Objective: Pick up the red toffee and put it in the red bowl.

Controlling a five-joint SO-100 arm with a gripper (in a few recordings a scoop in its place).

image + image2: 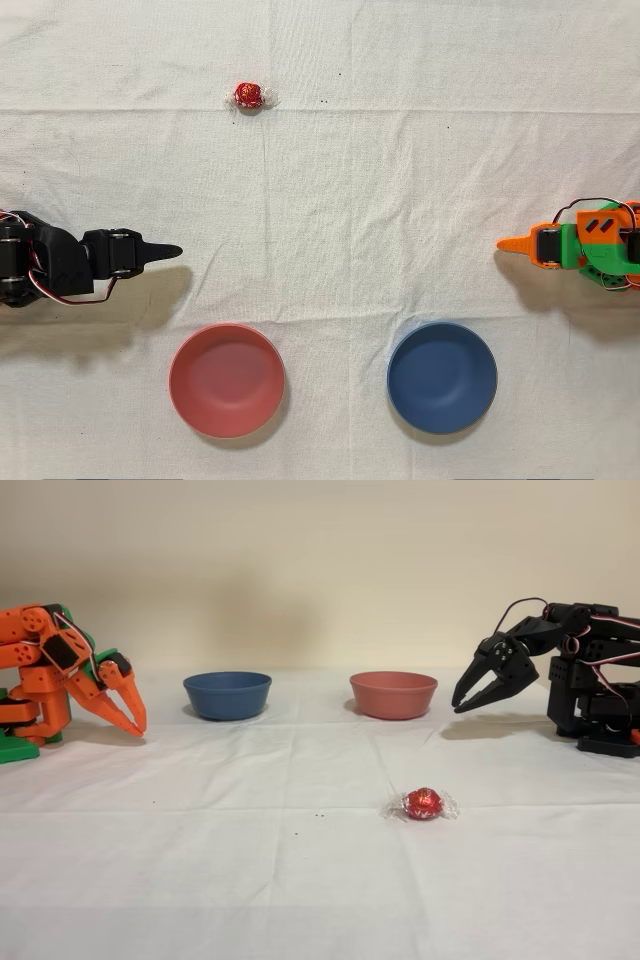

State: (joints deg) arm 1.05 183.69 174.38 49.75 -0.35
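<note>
Overhead view. A white cloth with fold creases is seen covering the table. The red toffee is found near the top of the picture, left of centre, lying on the cloth with its clear twisted ends pointing left and right. No writing can be read on its foil. The black arm is placed at the left edge, its gripper pointing right and tapering to a single dark tip; whether the jaws are parted cannot be told from this angle. The red bowl is set below and to the right of the gripper, well apart from the toffee. A blue bowl is set beside it to the right, not touching. Both bowls are seen with nothing inside. An idle orange arm is noted at the right edge.

Fixed view. The toffee is seen in the foreground, right of centre, resting on the cloth. The red bowl and blue bowl are lined up behind it, red on the right. The gripper is held above the cloth just right of the red bowl, tilted downward, with its two fingers slightly parted and nothing between them. It is well apart from the toffee. No labels or brand marks are legible on the arms or bowls.
</note>
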